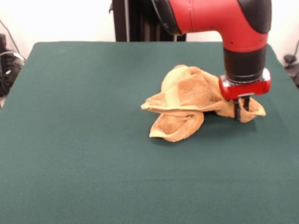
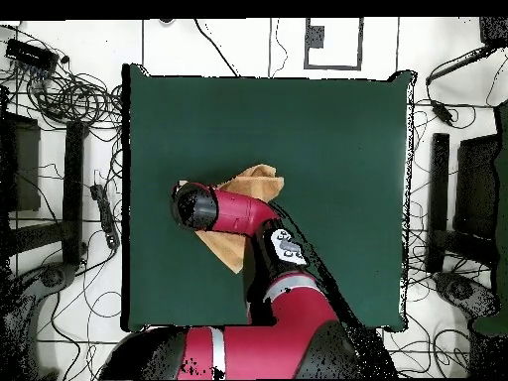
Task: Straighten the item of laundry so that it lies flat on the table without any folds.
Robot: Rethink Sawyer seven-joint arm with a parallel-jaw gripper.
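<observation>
The orange-tan towel (image 1: 187,100) lies crumpled in a heap on the dark green table (image 1: 84,140), right of the middle, with several folds and one lobe hanging toward the front. My gripper (image 1: 243,111) points straight down at the towel's right end, at table height. Its dark fingers (image 1: 238,109) stand close together, pinched on the towel's edge, with a towel corner showing just beside them. In the overhead view the towel (image 2: 254,183) shows on either side of the arm's wrist (image 2: 195,206), which hides the gripper. A white label shows on the arm.
The red and black arm (image 1: 219,18) comes down from the top right and shades the table just in front of the towel's right end. In the overhead view the table (image 2: 337,149) has wide green cloth all round the towel. Cables and stands (image 2: 60,99) lie on the floor around it.
</observation>
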